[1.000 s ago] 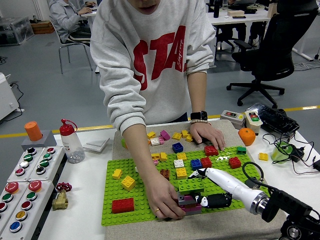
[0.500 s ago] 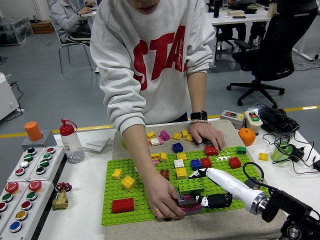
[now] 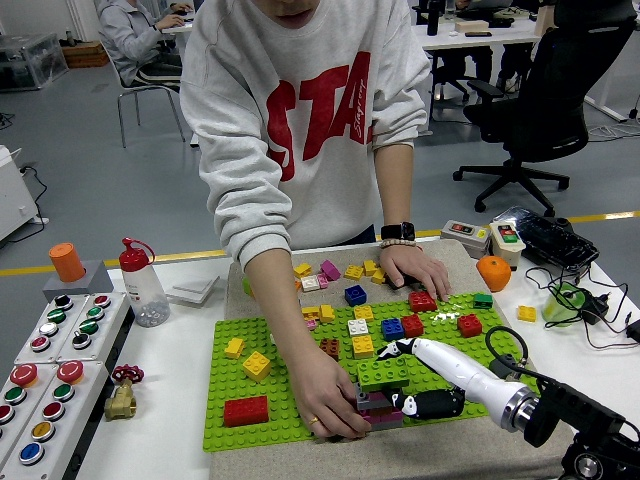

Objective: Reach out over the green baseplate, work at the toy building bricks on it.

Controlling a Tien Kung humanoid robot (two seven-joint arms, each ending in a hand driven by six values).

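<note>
One robot hand, the right (image 3: 405, 372), pinches a flat green plastic brick (image 3: 382, 373) topping the small stack (image 3: 378, 405) a person's hand (image 3: 330, 395) steadies just left.

One green baseplate (image 3: 235, 385) lay on the table, with one person's two hands on it: one hand (image 3: 330, 400) at the brick stack (image 3: 382, 392), the other hand (image 3: 412, 268) at the far edge. One robot hand (image 3: 415, 375) showed. On the plate sat four red bricks, counting the big red brick (image 3: 245, 410), and two yellow bricks (image 3: 256, 365) at the left. One bottle (image 3: 142, 284) and one orange cup (image 3: 67, 262) stood at the left, and exact counts of the loose far bricks could not be told
</note>
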